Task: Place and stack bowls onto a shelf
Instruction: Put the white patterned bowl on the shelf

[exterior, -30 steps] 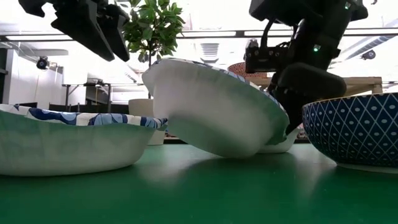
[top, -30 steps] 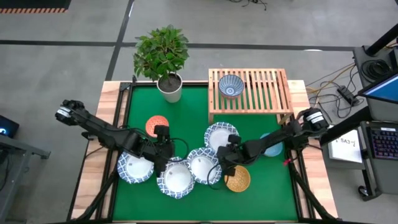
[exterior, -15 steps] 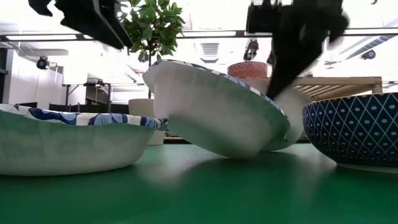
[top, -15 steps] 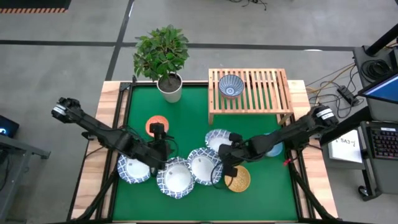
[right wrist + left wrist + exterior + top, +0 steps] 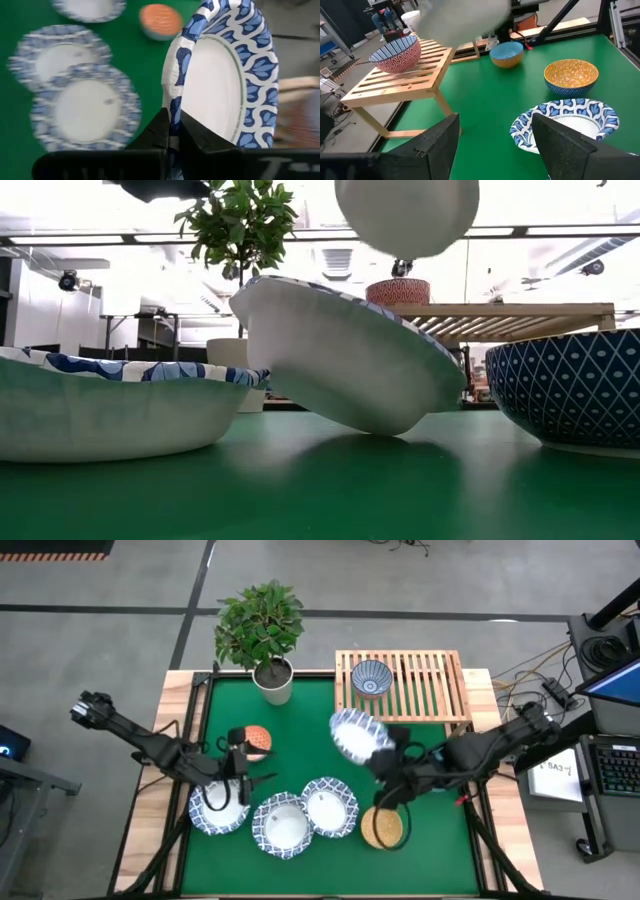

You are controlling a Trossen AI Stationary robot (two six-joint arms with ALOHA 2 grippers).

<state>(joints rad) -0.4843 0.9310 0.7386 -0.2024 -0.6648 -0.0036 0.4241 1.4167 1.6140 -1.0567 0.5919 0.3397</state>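
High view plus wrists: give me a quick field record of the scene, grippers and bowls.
right gripper: shut on rim of lifted bowl, held tilted above the mat near the shelf's front edge
left gripper: open, holding nothing, hovering by the orange-red bowl
shelf: carries one small blue-patterned bowl
wide bowls on mat: three, white with blue rims
other bowls on mat: yellow-orange bowl, light blue bowl
plant pot: at the mat's far edge

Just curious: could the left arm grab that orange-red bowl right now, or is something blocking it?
Probably yes. The left pincer is open and empty, right beside the orange-red bowl, with only bare green mat around it.
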